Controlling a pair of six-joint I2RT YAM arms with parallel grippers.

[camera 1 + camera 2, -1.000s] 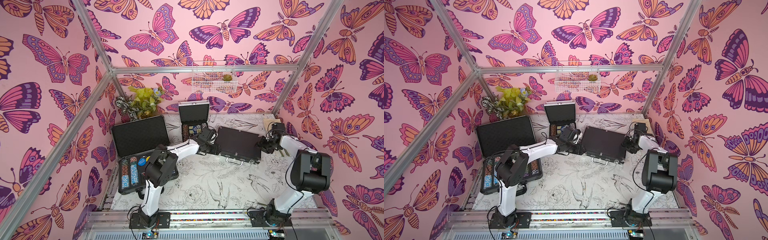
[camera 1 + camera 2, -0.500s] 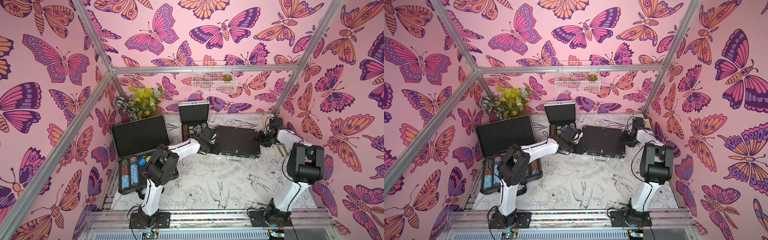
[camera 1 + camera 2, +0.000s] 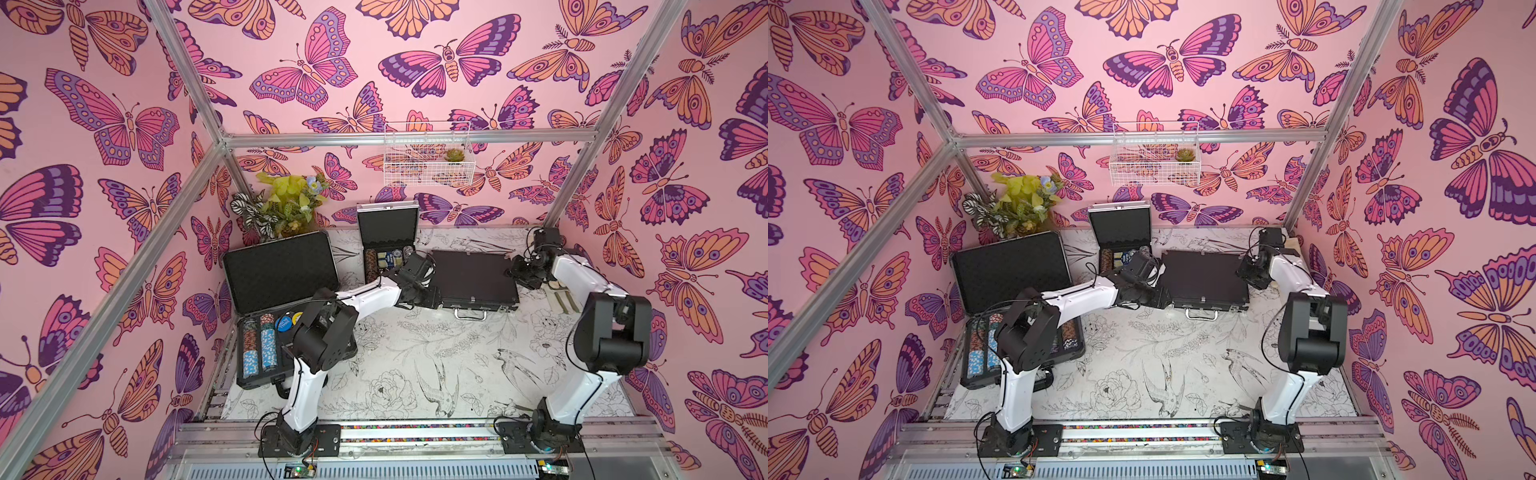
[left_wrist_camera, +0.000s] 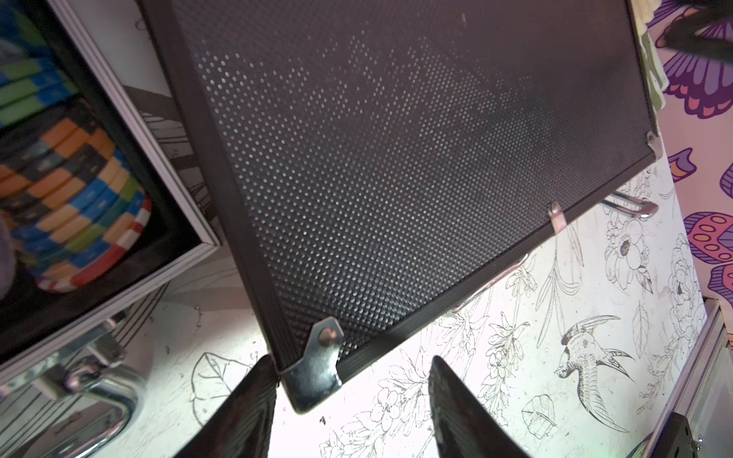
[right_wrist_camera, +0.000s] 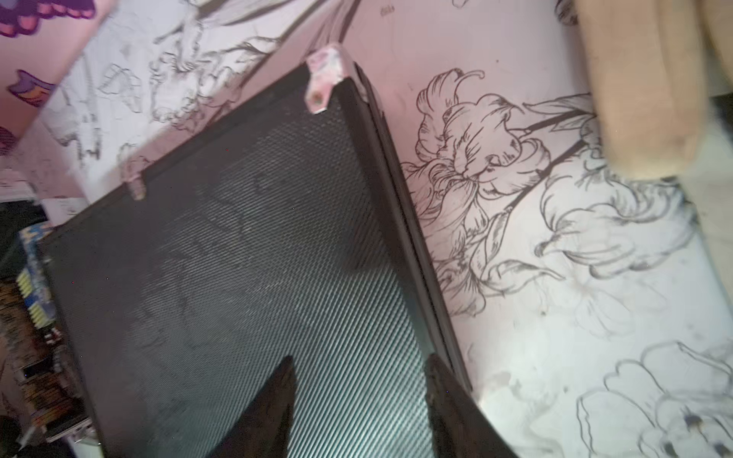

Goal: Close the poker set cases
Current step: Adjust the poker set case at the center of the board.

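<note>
Left gripper sits spread at the medium black case's front corner; right gripper, equally spread, hovers over its opposite end. I see it lying flat, mid-rear, lid down, long axis crosswise, handle facing the arm bases.

You are working in a lab robot cell: an aluminium frame holds butterfly-print walls, the left arm and right arm are bolted to a rail before a printed table, with a plant and wire basket behind.
</note>
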